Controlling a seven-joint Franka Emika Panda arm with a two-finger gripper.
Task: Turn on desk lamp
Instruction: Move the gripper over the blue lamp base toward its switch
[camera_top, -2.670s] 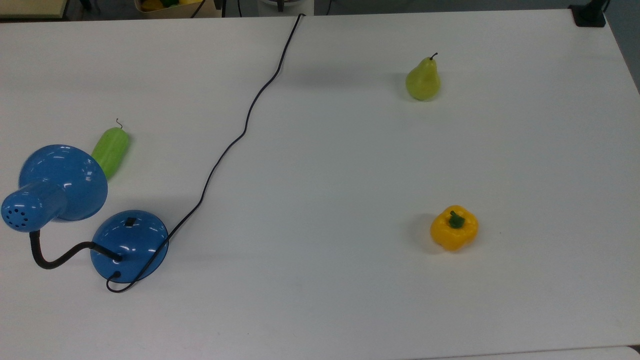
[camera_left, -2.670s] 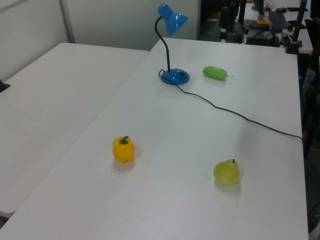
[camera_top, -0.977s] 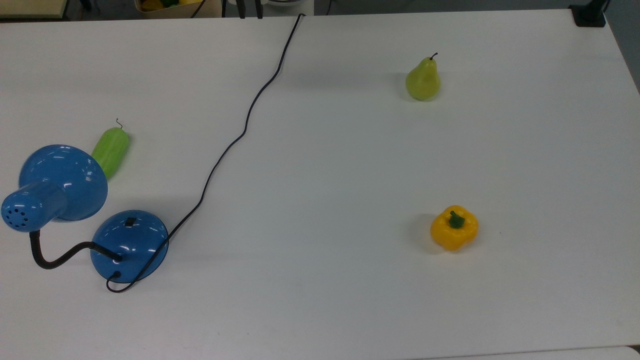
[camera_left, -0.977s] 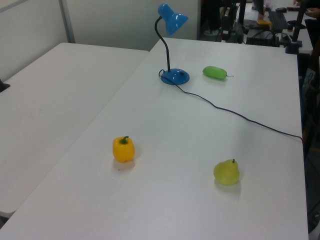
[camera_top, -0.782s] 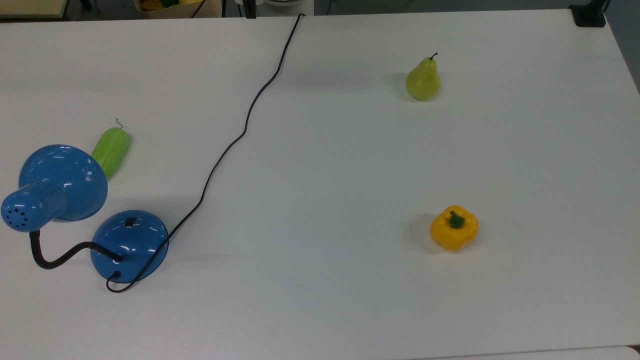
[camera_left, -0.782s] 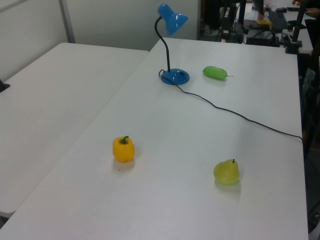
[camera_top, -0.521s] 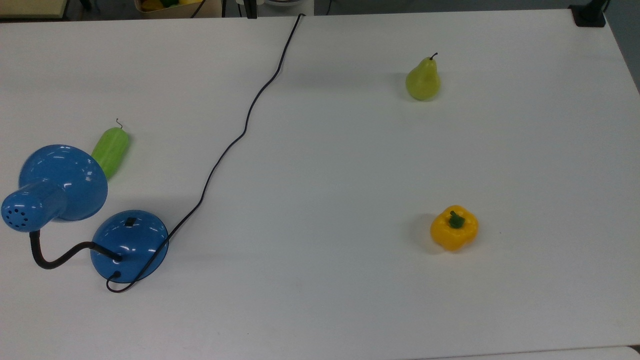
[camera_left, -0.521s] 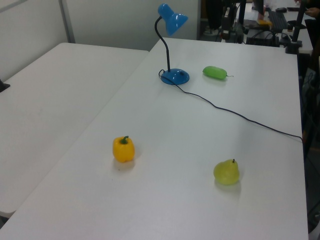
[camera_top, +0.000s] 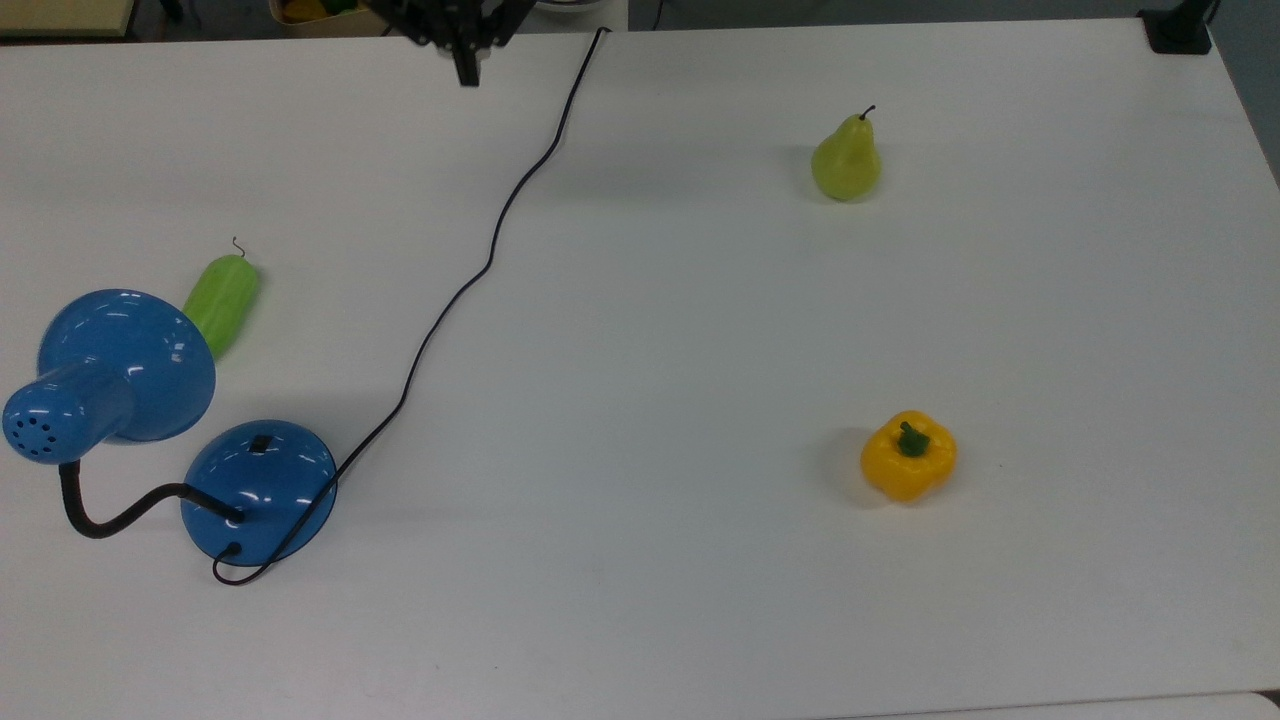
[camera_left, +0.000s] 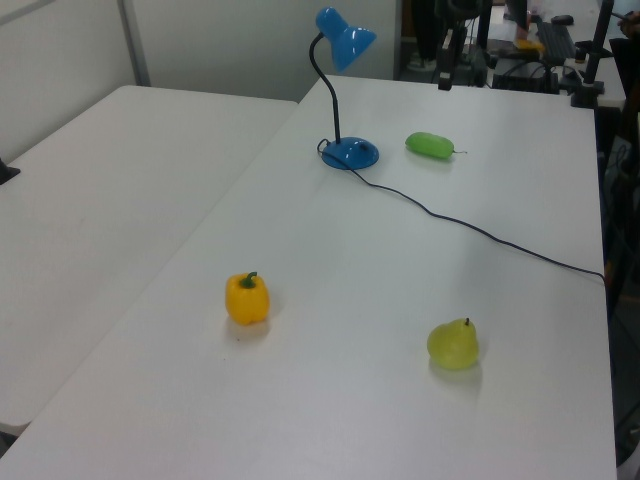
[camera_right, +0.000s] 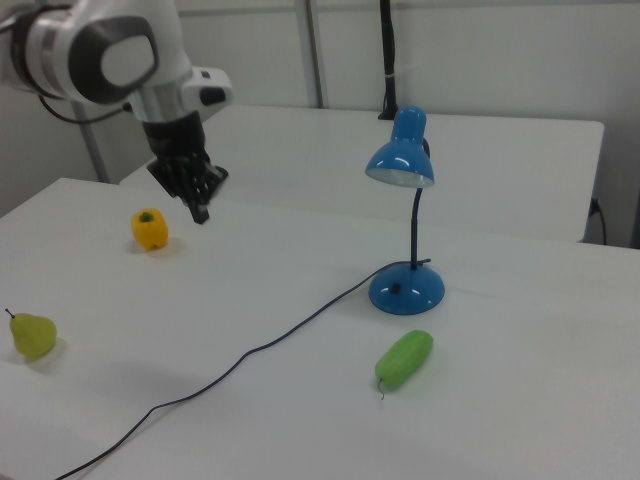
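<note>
Black end effector (camera_right: 201, 212) closed, empty.

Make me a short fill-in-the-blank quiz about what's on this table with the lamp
1. The desk lamp has a glossy ____ shade and base.
2. The fruit standing near the top view's upper right is a ____.
3. The long black cord runs from the lamp's ____ to the table's far edge.
4. The green cucumber lies beside the lamp; the yellow vegetable is a ____.

Missing words: blue; pear; base; pepper
</note>
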